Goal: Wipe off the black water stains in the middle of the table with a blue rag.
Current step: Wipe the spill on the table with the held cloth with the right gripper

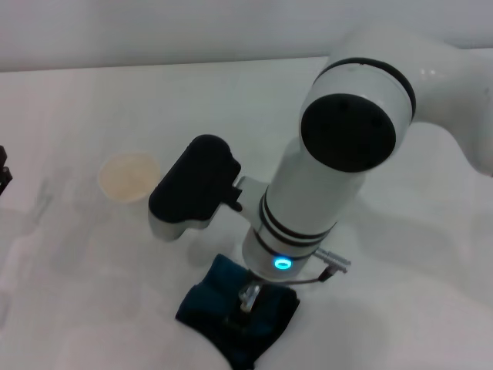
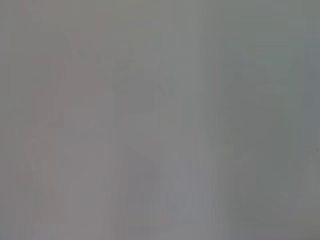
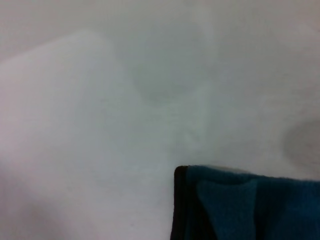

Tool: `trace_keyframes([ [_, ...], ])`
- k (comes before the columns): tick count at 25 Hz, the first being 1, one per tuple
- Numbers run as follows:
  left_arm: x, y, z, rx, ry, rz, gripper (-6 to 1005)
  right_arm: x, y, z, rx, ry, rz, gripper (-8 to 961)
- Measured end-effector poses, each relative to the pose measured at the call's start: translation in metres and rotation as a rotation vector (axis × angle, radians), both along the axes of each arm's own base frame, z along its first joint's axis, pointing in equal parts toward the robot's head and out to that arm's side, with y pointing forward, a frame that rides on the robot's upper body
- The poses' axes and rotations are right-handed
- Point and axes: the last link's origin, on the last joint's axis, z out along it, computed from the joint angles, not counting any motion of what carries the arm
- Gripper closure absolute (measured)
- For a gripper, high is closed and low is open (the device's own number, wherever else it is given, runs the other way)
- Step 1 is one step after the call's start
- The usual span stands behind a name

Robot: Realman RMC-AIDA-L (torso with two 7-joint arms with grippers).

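1. The table (image 1: 69, 308) is a wide white top, with nothing dark visible on its bare parts.
2. The right arm (image 1: 323, 185) reaches down over the near middle.
3. The blue rag (image 1: 231, 308) lies flat under the right gripper (image 1: 246, 304), at the near edge; whether the fingers pinch it cannot be told.
4. A small cream cup (image 1: 129, 176) stands to the left.
5. The left gripper (image 1: 4, 173) barely shows at the left edge.

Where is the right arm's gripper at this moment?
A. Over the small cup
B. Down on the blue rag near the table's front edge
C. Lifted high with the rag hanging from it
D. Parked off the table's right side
B: in the head view the right gripper is down on the blue rag, which lies flat on the table, apart from the cup.
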Motion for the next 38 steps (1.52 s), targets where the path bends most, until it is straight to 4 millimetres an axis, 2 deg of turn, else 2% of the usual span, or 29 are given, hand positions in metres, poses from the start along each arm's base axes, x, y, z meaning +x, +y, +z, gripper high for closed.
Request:
trace_keyframes([
  [10, -0.002, 0.000, 0.004, 0.012, 0.005, 0.004, 113, 0.010, 0.032, 0.024, 0.126, -0.104, -0.001, 896],
  [14, -0.003, 0.000, 0.005, 0.019, 0.003, 0.010, 113, 0.014, 0.040, 0.031, 0.158, -0.123, -0.010, 896],
  [20, -0.002, 0.003, 0.005, 0.021, 0.003, 0.011, 113, 0.010, 0.033, 0.027, 0.121, -0.089, -0.014, 896],
  [29, -0.001, 0.005, 0.005, 0.021, 0.003, 0.006, 113, -0.002, 0.010, 0.006, 0.003, 0.041, -0.012, 896],
  [33, -0.001, 0.004, 0.005, 0.020, 0.001, 0.009, 112, -0.001, 0.010, 0.004, 0.012, 0.048, -0.016, 896],
  [38, -0.003, 0.001, 0.004, 0.019, 0.001, 0.018, 112, 0.011, 0.022, 0.013, 0.072, -0.005, -0.045, 896],
])
